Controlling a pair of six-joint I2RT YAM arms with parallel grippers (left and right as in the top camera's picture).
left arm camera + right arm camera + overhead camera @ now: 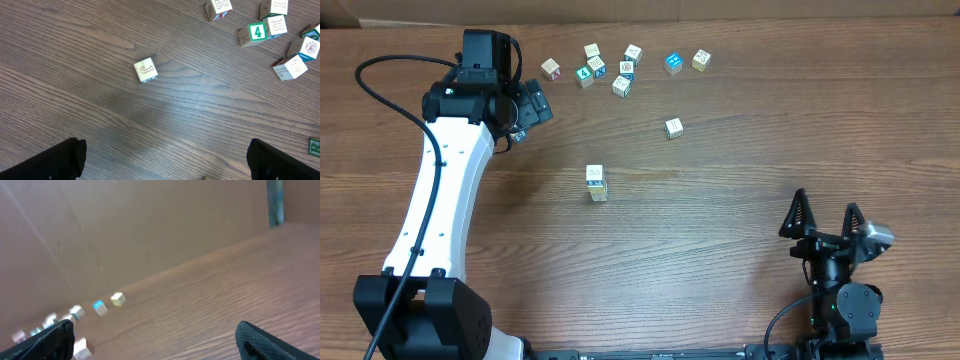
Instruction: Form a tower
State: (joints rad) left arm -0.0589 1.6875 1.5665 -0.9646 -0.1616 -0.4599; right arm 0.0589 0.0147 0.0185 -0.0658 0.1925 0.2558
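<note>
Overhead view: tower upright near the middle of the tabletop, one block wide, long axis vertical, whitish block on top, clear of the loose cubes scattered toward the far edge and of a single cube nearer by. Spread wide and empty, left gripper beyond the tower and to its left, so the tower lies back toward the robot and rightward from it; right gripper likewise spread and empty, well apart at the near right. Judged from that, left arm the nearer, with a descent from above along the vertical axis. Left wrist view: dark fingers at the lower corners, nothing between; ahead, a lone pale J-marked cube, a separate loose one beneath the gripper, not the tower's top; green 4 cube among others at upper right. Right wrist view: blurred; fingers wide apart at the lower corners, small cubes far off at left, tower not made out.
</note>
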